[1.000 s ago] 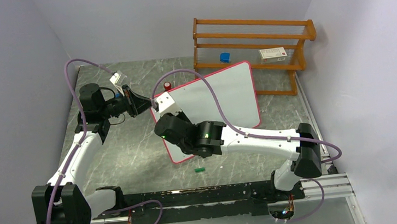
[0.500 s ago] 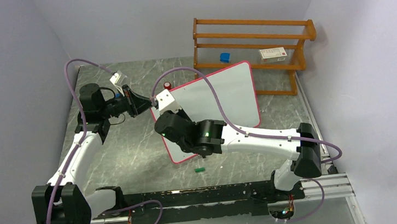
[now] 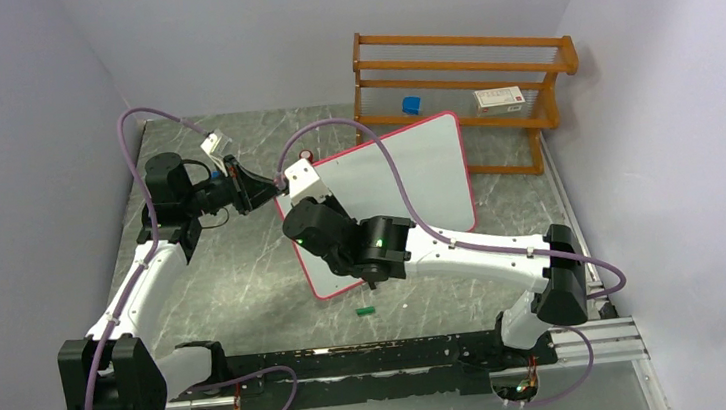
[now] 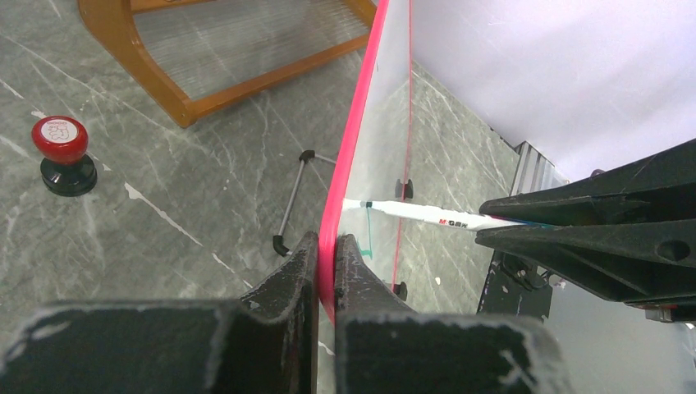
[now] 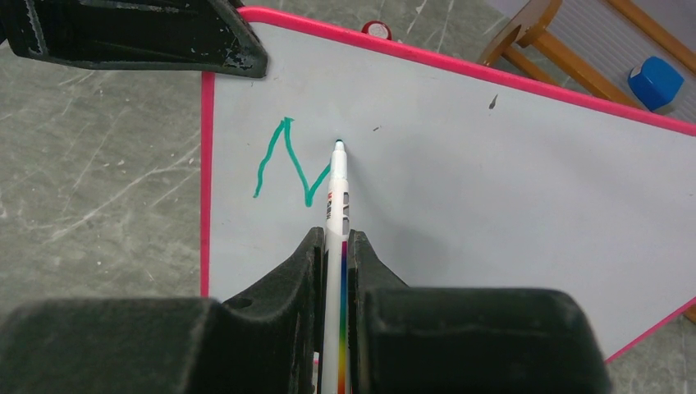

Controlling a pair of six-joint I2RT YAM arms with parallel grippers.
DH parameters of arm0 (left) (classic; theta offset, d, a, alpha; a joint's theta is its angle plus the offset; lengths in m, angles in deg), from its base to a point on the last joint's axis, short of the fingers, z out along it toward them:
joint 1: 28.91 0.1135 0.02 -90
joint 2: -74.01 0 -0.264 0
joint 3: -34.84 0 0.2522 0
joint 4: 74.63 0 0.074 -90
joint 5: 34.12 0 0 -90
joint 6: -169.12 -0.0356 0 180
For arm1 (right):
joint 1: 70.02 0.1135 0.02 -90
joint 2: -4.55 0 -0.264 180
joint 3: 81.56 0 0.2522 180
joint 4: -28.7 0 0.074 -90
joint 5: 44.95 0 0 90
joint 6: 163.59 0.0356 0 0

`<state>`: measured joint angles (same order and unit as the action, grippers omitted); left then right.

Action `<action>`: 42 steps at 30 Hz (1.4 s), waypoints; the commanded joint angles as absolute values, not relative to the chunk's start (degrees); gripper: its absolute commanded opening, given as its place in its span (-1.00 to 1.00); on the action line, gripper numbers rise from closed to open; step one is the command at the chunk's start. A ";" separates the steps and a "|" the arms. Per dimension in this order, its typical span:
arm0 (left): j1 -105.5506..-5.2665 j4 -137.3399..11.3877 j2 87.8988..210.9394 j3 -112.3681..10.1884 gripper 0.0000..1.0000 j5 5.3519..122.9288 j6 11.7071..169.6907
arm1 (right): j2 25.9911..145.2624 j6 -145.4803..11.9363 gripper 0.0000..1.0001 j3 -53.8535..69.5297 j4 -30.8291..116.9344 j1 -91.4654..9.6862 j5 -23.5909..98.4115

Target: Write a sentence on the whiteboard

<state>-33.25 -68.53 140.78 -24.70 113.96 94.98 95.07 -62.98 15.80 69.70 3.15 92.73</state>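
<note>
Gripping the marker [image 5: 336, 185] in the right gripper [image 5: 332, 240], jaws closed tight on the barrel. Tip out at 12 o'clock, apparently touching the whiteboard [image 5: 492, 189].

Only the first strokes of the sentence [image 5: 283, 160] down: an unfinished green "N" at 9 o'clock of the tip, near the board's left rim.

Pinching that rim with the left gripper [image 4: 326, 246], jaws shut on the pink edge, propping the board up tilted at mid-table.

Risks:
- Pressing too hard, pivoting the board in that one-edge pinch and skewing the stroke.
- Easing off and breaking the line.
- Drifting toward 9 o'clock into the left fingers.
- Sweeping the small green piece [image 3: 365, 311], probably the cap, at 6 o'clock of the board, with the right forearm.
</note>
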 commanded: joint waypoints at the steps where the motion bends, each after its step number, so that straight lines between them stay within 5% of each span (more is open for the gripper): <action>1: -34.09 -67.22 140.72 -23.57 -0.90 114.76 92.36 | 95.62 -63.48 -1.00 17.46 67.86 2.15 94.75; 42: -34.01 -65.48 140.83 -23.97 -0.90 112.61 91.34 | 83.07 -57.59 -1.00 2.35 64.06 5.63 91.66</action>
